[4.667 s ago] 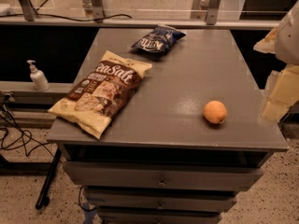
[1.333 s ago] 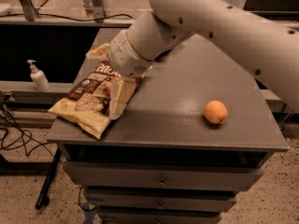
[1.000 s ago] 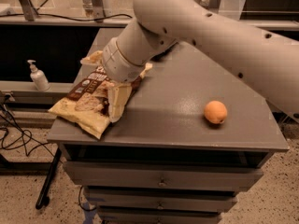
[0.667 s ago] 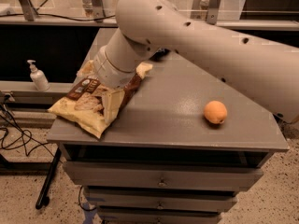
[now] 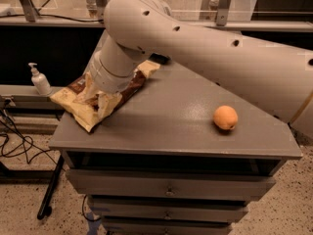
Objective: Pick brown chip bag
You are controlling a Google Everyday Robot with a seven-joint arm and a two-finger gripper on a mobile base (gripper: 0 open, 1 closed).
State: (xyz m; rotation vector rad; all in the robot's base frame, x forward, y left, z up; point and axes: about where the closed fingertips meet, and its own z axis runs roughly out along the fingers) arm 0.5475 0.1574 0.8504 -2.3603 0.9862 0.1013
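Below the front edge of the grey desk [image 5: 171,131], a stack of closed drawers [image 5: 168,190] faces the camera. Near the front right corner an orange [image 5: 225,117] sits alone on the top, well apart from everything else. Along the left edge lies the brown chip bag [image 5: 73,99], its crinkled cream end hanging a little past the left edge near the front corner and its far end reaching toward the middle of the desk. The gripper [image 5: 100,102] is down on the bag's middle, mostly hidden under its thick wrist, so whether it is spread or pinching the bag cannot be told. The pale arm [image 5: 195,48] sweeps in from the right across the far half of the desk. Beyond the left edge stands a pump bottle [image 5: 39,80].
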